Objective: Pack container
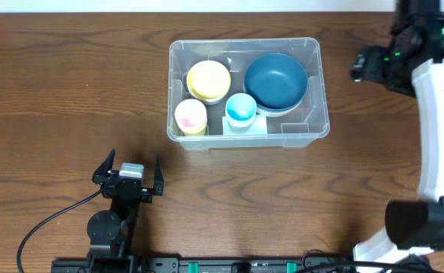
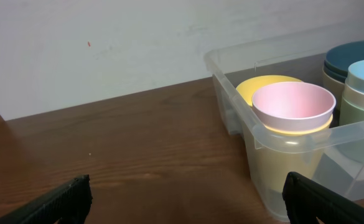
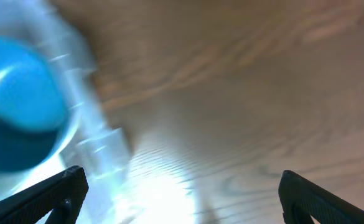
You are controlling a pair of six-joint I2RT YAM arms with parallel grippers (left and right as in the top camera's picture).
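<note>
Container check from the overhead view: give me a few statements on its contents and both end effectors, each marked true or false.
1. The dark blue bowl sits in the right half of the container, as seen from overhead. True.
2. The pink cup lies outside the container. False: it stands inside, in the near-left corner.
3. The left end effector is open and holds nothing. True.
4. The right end effector is shut on the container's rim. False: it is open and holds nothing.
</note>
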